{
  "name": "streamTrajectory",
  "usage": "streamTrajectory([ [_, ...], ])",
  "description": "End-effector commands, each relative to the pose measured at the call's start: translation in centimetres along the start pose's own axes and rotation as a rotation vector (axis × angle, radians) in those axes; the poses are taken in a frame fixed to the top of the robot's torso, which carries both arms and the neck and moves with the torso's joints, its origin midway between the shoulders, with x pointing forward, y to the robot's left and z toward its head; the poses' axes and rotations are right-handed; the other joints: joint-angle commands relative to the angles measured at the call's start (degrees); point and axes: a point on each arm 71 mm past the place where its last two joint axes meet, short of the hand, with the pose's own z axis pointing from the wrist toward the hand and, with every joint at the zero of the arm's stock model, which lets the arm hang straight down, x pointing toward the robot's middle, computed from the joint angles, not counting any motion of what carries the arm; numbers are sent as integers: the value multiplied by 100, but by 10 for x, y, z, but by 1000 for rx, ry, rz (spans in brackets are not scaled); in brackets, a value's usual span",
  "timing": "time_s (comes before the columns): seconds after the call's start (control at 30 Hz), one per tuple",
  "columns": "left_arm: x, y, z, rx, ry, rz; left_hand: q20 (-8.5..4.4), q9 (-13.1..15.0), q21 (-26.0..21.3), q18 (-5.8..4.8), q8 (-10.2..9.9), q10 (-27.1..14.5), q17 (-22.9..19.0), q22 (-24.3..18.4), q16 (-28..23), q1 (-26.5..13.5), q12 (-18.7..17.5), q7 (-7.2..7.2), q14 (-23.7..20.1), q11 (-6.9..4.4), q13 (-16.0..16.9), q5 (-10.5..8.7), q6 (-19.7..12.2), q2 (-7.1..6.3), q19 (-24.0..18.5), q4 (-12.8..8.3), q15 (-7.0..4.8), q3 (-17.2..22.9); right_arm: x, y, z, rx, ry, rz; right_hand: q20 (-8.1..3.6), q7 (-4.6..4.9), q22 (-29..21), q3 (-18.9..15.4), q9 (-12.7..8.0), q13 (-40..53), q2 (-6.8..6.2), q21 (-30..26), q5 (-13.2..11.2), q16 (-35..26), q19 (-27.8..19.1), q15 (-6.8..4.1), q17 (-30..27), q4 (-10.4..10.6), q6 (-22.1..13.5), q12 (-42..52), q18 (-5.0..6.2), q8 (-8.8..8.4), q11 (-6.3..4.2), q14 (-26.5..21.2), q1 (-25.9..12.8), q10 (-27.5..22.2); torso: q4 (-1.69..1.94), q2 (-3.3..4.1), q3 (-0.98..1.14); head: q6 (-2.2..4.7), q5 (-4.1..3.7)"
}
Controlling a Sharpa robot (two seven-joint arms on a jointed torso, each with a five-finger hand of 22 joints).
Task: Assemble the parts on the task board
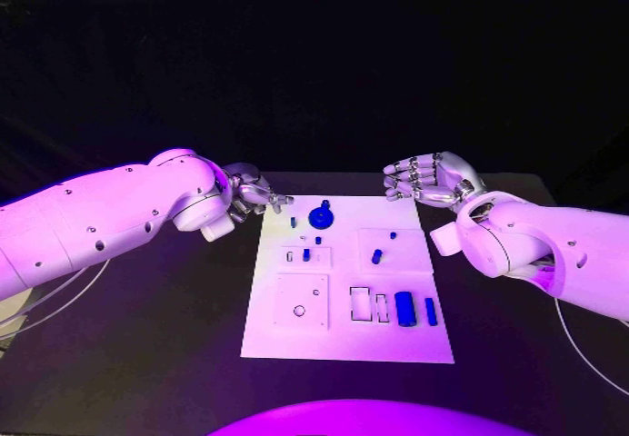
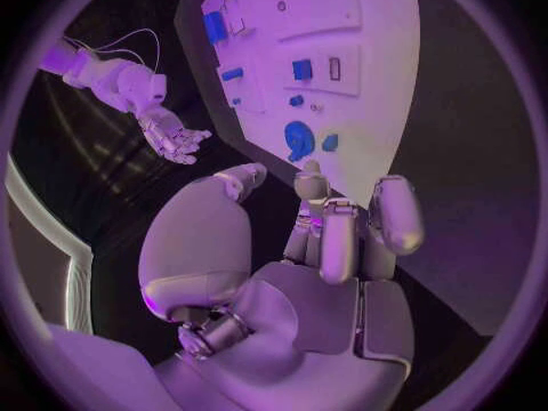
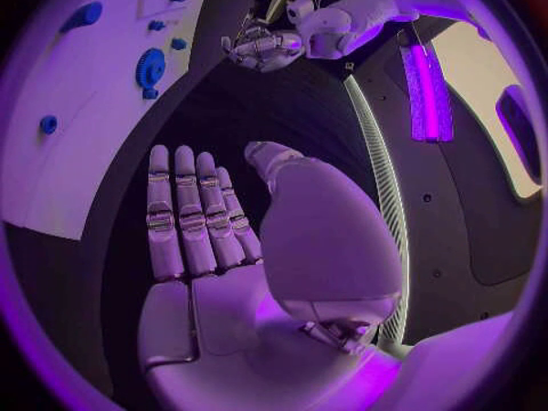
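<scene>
Parts point(image 1: 412, 310) lie on the task board point(image 1: 344, 345), seemingly mid-table point(image 1: 157, 345).

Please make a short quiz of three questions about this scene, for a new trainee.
1. True or false: the right hand holds a blue part.
2. Which blue part lies nearest the far edge of the task board? A) round gear B) long cylinder
3. Fill in: both hands hover near the board's ___ corners.

Key: 1 false, its fingers are apart and it holds nothing. 2 A. 3 far; the left hand is at the other one.
</scene>
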Motion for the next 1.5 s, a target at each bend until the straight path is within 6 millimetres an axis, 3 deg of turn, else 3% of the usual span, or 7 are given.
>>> streamTrajectory([
  [0.03,-1,-3,6,-34,84,41,9,-11,6,19,24,81,890,48,-2,26,65,-15,389,-8,53,-39,77,50,66,1,13,-76,2,1,0,-14,19,-2,21,55,-25,-44,-9,-3,-14,-5,36,-20,-4,26,-14,-4,24,-27,84,-38,9,5,-58,46,-8,17,-6,29,10],
  [0.17,-5,-8,16,-56,89,94,3,-15,6,19,30,68,868,48,-13,4,48,-22,382,-14,24,-57,91,61,68,5,8,-125,3,1,0,-14,21,-1,21,55,-25,-44,-9,-3,-14,-5,36,-20,-4,26,-14,-4,24,-27,84,-38,9,5,-58,46,-7,36,-8,65,23],
  [0.37,-3,-16,33,-88,91,203,0,-21,-14,27,25,29,847,11,-25,2,10,-23,374,-14,-26,-76,82,58,43,1,6,-165,5,2,0,-16,25,1,21,55,-25,-44,-9,-3,-14,-5,36,-20,-4,26,-14,-4,24,-27,84,-38,9,5,-58,46,-17,94,-30,131,45],
  [0.67,-1,-19,46,-129,85,254,-5,-13,-17,27,50,15,851,10,-23,27,10,-38,374,-23,-23,-75,113,93,41,-3,1,-196,7,3,1,-19,30,3,21,55,-25,-44,-9,-3,-14,-5,36,-20,-4,26,-14,-4,24,-27,84,-38,9,5,-58,46,-34,149,-48,169,43],
  [1.5,7,-24,58,-145,118,267,-42,60,-6,21,177,20,876,41,-6,275,54,-90,382,-71,17,-43,185,265,58,-25,-40,-283,10,5,1,-24,36,4,21,55,-58,-47,-10,-2,-10,-2,40,-36,2,26,-27,-6,27,-36,84,-44,9,14,-62,51,-36,166,-51,151,46],
])
